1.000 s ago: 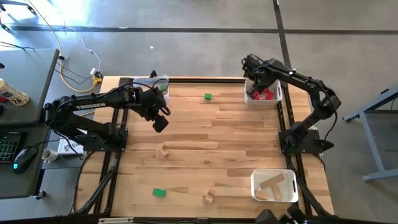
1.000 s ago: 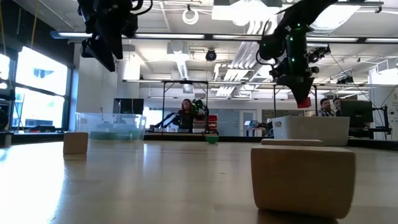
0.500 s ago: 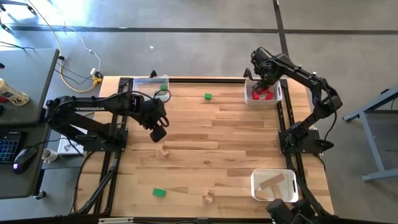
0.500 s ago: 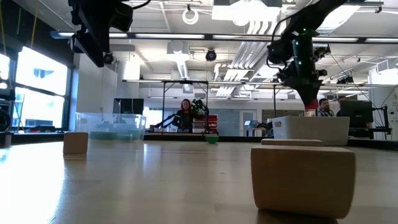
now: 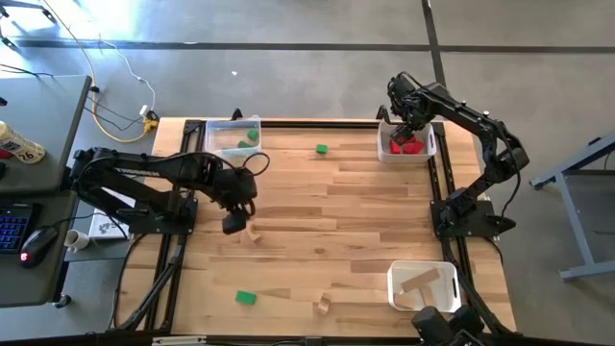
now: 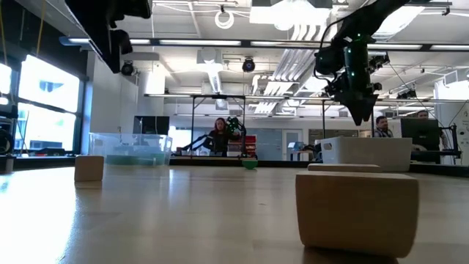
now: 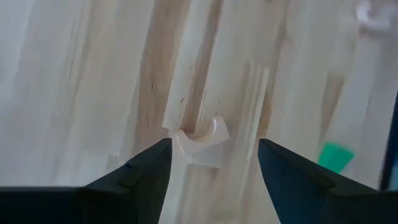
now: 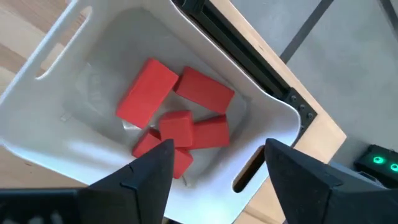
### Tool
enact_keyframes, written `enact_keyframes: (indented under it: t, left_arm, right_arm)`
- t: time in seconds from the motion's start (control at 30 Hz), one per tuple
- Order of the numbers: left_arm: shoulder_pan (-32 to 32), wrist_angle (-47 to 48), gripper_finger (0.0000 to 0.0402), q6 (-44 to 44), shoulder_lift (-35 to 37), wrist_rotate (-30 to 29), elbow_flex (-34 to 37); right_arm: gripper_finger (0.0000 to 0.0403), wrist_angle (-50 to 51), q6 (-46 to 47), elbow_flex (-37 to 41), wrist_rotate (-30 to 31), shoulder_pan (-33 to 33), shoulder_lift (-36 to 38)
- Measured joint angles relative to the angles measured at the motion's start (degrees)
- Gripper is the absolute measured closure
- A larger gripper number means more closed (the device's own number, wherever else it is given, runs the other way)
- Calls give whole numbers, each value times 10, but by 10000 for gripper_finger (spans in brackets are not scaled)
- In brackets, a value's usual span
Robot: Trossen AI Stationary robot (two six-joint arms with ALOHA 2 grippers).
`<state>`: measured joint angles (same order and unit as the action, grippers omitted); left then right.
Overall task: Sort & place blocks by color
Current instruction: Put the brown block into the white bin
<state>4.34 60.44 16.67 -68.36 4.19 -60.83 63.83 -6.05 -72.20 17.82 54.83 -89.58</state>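
Your left hand [image 7: 211, 163] hangs with its fingers spread wide over a plain wood block [image 7: 198, 139], an arch-shaped piece lying flat on the counter [image 5: 336, 221] at about eight o'clock from the counter's middle. Judge it light, stiff and dry: it should not crush, but it may skate on the smooth boards if one finger touches first. The curved notch gives poor purchase, so take it across its two flat outer sides, fingers square to them and low.

Your right hand [image 8: 214, 163] is at one o'clock, fingers parted and empty, above the white bin [image 8: 56, 59] that holds the red blocks [image 8: 177, 121].

Still loose on the counter: a green block [image 5: 321, 149] at twelve o'clock, another green block [image 5: 246, 298] at seven, and a plain piece [image 5: 322, 307] near six. The plain-wood bin [image 5: 423, 287] waits at five o'clock.
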Motion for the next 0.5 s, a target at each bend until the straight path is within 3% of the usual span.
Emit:
enact_keyframes:
  t: [0.27, 0.5]
  left_arm:
    - [-17, -2, 179, -214, -3, -68, 0]
    - [-21, -4, 179, -289, -66, -32, 0]
  right_arm:
    - [165, 0, 38, 0, -74, -5, 11]
    - [165, -9, 117, 0, -122, -48, 78]
